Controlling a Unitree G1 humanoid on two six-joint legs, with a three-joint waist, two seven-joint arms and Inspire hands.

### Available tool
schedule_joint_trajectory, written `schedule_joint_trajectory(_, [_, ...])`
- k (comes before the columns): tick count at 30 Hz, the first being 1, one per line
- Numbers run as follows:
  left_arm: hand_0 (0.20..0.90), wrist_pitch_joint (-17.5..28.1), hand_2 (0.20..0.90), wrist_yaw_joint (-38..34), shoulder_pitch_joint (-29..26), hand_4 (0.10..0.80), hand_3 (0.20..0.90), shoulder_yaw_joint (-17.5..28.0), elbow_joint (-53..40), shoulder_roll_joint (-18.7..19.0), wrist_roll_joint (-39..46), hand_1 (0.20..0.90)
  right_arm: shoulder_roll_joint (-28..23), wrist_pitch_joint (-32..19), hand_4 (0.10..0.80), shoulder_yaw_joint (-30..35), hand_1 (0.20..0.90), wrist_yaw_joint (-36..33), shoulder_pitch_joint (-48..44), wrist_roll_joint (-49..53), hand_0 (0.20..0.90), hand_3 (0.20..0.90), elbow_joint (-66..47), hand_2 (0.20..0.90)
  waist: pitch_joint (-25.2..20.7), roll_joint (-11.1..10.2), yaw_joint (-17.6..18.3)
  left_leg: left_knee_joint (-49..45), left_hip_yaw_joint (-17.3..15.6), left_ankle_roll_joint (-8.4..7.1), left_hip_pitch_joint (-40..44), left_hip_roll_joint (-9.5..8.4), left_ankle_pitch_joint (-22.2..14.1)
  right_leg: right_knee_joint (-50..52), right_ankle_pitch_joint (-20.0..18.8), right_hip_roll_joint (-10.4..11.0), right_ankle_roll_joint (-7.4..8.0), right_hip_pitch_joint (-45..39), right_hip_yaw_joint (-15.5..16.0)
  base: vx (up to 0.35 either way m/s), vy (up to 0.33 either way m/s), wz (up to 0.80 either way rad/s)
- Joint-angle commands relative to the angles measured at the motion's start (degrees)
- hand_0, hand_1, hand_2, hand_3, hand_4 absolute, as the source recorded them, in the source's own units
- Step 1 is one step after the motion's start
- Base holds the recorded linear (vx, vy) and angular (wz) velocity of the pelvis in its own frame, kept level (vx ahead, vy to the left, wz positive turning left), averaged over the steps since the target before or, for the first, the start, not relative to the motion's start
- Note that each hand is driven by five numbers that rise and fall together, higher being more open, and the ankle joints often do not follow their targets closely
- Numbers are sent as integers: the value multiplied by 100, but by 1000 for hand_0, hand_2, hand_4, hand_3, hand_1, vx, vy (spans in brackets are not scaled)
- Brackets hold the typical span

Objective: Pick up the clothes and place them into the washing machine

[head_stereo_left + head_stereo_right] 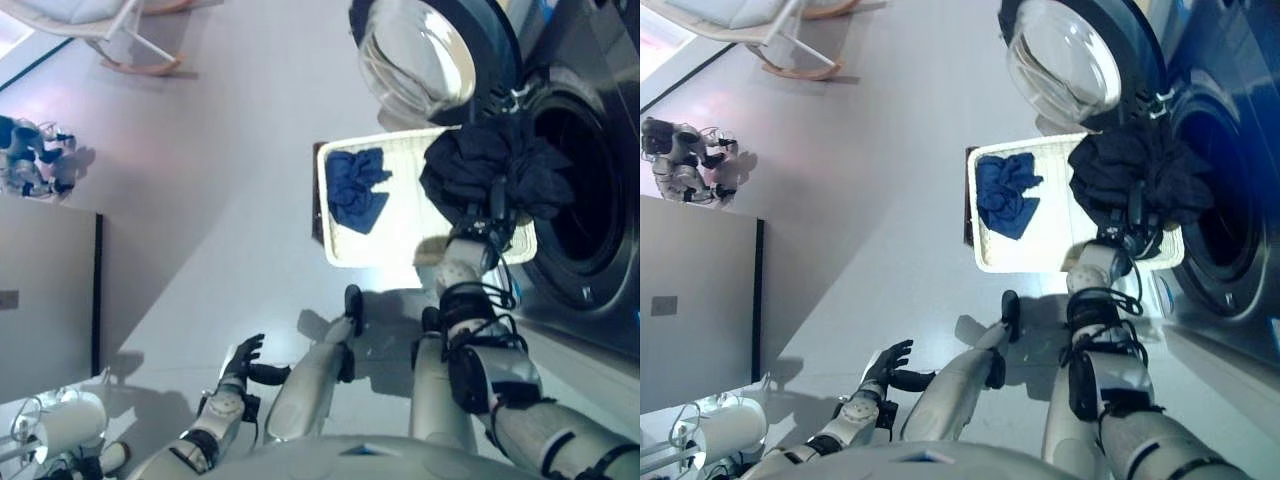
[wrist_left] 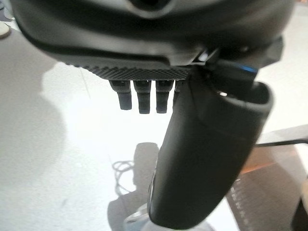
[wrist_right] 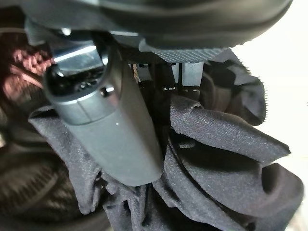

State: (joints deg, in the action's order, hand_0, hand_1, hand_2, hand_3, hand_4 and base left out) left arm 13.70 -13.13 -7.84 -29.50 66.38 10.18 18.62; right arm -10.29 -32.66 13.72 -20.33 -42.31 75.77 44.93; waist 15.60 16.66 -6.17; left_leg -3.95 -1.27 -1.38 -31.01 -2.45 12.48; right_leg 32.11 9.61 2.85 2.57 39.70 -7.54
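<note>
The robot's left hand [image 1: 243, 358] hangs low over bare floor, well apart from all the laundry, fingers relaxed and straight, holding nothing; its wrist view shows mostly floor past the fingertips.

Going right, a white laundry basket [image 1: 338, 250] sits on a brown stand just in front of the washing machine. A crumpled blue garment [image 1: 356, 189] lies inside it, on the side of the basket away from the right hand.

Further right, the right hand [image 1: 488, 226] is raised above the basket's machine-side end, its fingers and thumb closed round a bunched black garment [image 1: 500, 165]. The wrist view shows dark cloth gathered against the palm and spilling past the thumb. The bundle hangs in a loose clump with no clear long axis.

The relation that matters: the washing machine drum opening [image 1: 580, 190] lies just beyond the held bundle, directly right of the right hand, with cloth already overlapping the rim. The round glass door [image 1: 415, 55] stands swung open, off to the far side. The right hand is by far the nearer to both the drum and the basket.

No legible labels or writing show on the machine, basket or clothes.
</note>
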Motion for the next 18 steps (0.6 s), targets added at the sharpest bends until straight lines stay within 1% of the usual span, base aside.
schedule_joint_trajectory(1, [900, 117, 900, -192, -387, 800, 900, -100, 199, 266, 249, 900, -505, -529, 400, 7, 300, 145, -1037, -31, 300, 300, -405, 300, 283, -110, 74, -910, -19, 119, -428, -427, -885, -1113, -1050, 263, 140, -112, -4, -67, 30, -1])
schedule_joint_trajectory(3, [900, 107, 900, -198, -472, 800, 900, -161, 176, 283, 235, 900, -673, -633, 400, 42, 300, 101, -1304, 66, 300, 300, -335, 300, 290, -134, 81, -1228, -49, 126, -776, -448, -948, -901, -996, 226, 95, 169, -66, -63, -7, -1])
schedule_joint_trajectory(6, [900, 135, 900, -212, -559, 800, 900, -214, 78, 313, 259, 900, -910, -806, 400, 148, 300, -13, -1609, 129, 300, 300, -270, 300, 256, -97, 69, -1670, -62, 151, -1207, -451, -1099, -549, -915, 170, 27, 592, -137, -34, -5, 0])
schedule_joint_trajectory(9, [900, 190, 900, -246, -613, 800, 900, -285, -19, 337, 248, 900, -1176, -915, 400, 159, 300, -132, -1929, 128, 300, 300, -213, 300, 177, -30, 18, -1887, -107, 160, -1456, -437, -1218, -324, -834, 131, -14, 878, -237, 9, 29, -8])
schedule_joint_trajectory(12, [900, 226, 900, -255, -588, 800, 900, -341, -115, 341, 228, 900, -1473, -960, 400, 205, 300, -179, -2181, 144, 300, 300, -110, 300, 82, 49, -41, -1935, -160, 164, -1502, -454, -1301, -237, -765, 133, -22, 982, -351, 48, 42, -13])
schedule_joint_trajectory(16, [900, 336, 900, -239, -516, 800, 900, -363, -450, 366, 253, 900, -2242, -954, 400, 128, 300, -185, -2670, 241, 300, 300, 188, 300, -121, 260, -190, -1717, -208, 137, -1392, -522, -1303, -321, -710, 223, 2, 980, -490, 86, 67, -10])
schedule_joint_trajectory(18, [900, 386, 900, -230, -449, 800, 900, -371, -599, 389, 240, 900, -2655, -988, 400, 68, 300, -135, -2930, 302, 300, 300, 192, 300, -212, 397, -271, -1586, -213, 115, -1303, -589, -1260, -331, -675, 283, 17, 942, -546, 99, 56, -3])
